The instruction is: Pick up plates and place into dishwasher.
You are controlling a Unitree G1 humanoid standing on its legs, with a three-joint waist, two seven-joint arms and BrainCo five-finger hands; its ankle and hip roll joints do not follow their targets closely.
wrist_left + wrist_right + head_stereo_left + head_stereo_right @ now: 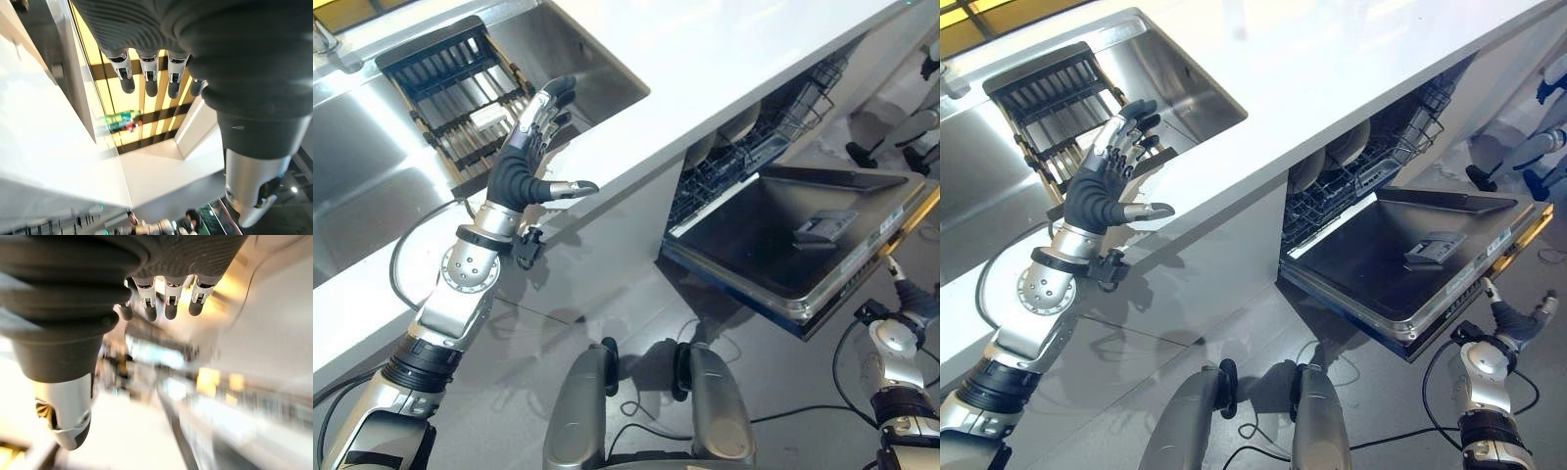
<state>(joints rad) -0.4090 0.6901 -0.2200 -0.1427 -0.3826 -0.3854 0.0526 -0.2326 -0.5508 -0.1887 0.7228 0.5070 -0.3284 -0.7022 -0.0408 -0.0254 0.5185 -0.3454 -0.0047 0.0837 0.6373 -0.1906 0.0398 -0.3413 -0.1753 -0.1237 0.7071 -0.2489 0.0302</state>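
pale plates (1337, 157) stand upright in the dishwasher (1400, 259) rack; left hand (530, 147) and right hand (166, 293) spread, empty.

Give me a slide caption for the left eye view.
Open left hand raised by the sink rack; dishwasher door open, plates racked.
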